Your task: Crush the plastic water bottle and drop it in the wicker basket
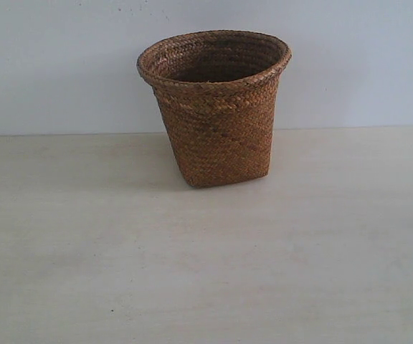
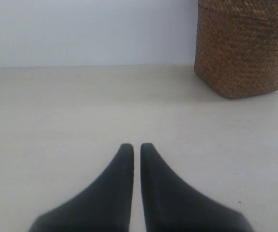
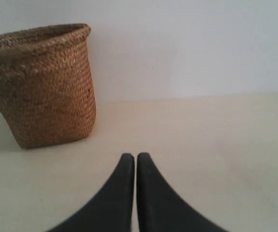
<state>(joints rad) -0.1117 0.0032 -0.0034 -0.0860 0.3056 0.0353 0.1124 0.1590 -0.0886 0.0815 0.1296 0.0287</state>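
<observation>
Left gripper [image 2: 136, 145] and right gripper [image 3: 135, 155], both clenched on nothing, short of the wicker basket [image 1: 217, 122].
Each pair of black jaws is pressed to a hairline slit, well above the pale table [image 1: 206, 279], well apart from the basket. The basket stands upright, long axis vertical, flared mouth pointing up, narrower base down.

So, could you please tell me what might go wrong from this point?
1. No plastic water bottle shows in any view; it may be out of frame or inside the wicker basket.
2. The left claw and right claw are both shut and empty, so neither is ready to grasp.
3. The basket tapers to a narrow base; a knock on its flared rim could tip it.
</observation>
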